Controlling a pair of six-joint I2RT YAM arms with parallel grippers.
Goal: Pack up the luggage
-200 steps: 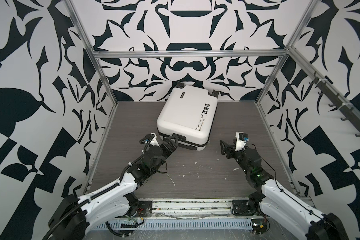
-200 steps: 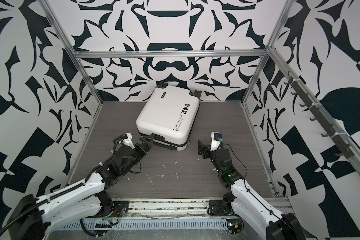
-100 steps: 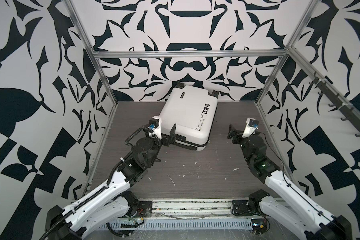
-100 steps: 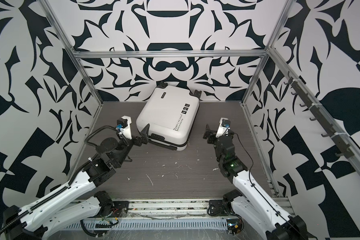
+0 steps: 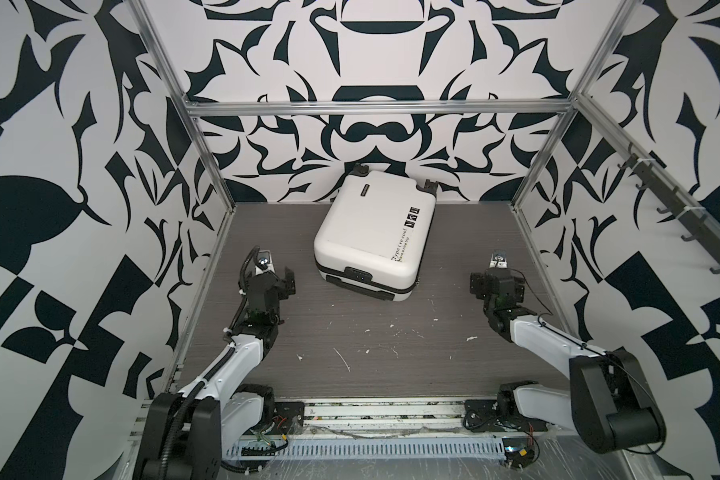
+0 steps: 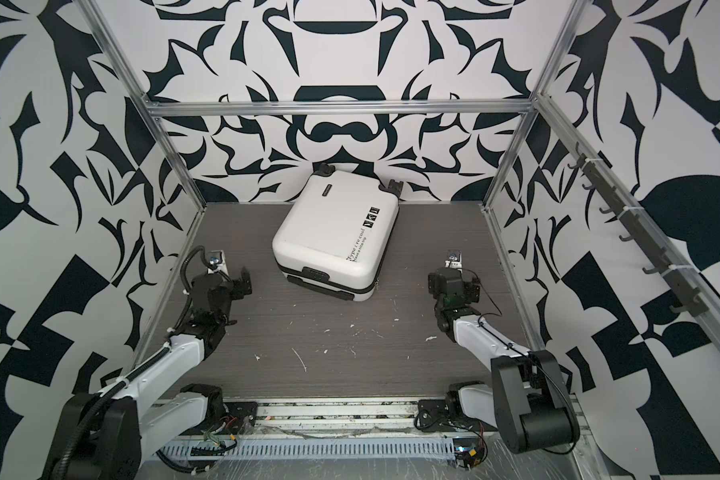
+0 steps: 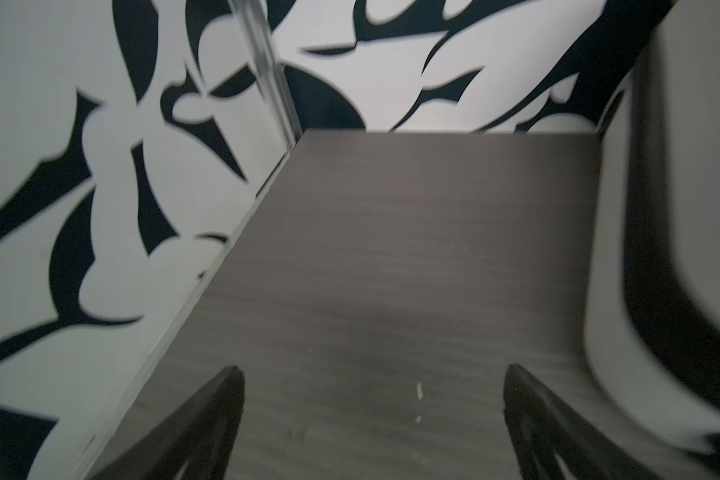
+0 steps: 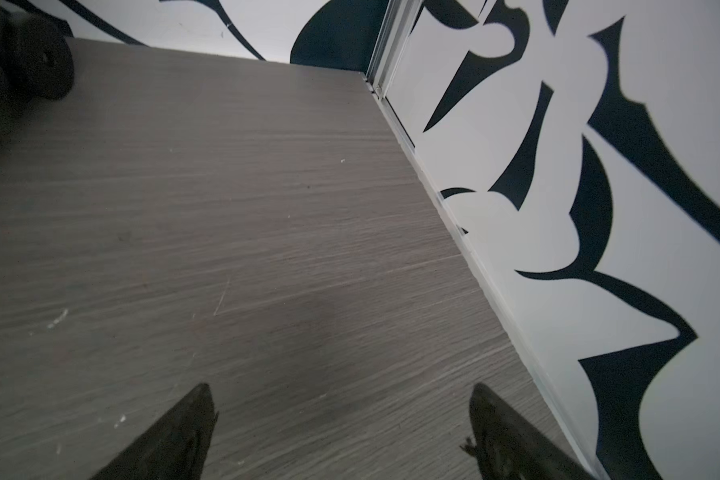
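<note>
Both grippers are released, with jaws spread wide and nothing between them. The left gripper (image 5: pixel 277 283) hovers above the table (image 5: pixel 350 345) near the left wall, apart from the luggage (image 5: pixel 371 232). Its wrist view shows bare table between the two dark fingers (image 7: pixel 225 399) and a blurred white shell with a dark seam along one side. The right gripper (image 5: pixel 495 283) hovers near the right wall, well apart from the luggage. Its wrist view shows mostly bare table and wall, with a dark wheel (image 8: pixel 42 54) and a bit of white shell at the frame's edge. The luggage is closed and lies flat on its broad face toward the back of the table. It is turned at an angle, with its wheels toward the back wall. Small white flecks (image 5: pixel 346 361) dot the table in front of it.
</note>
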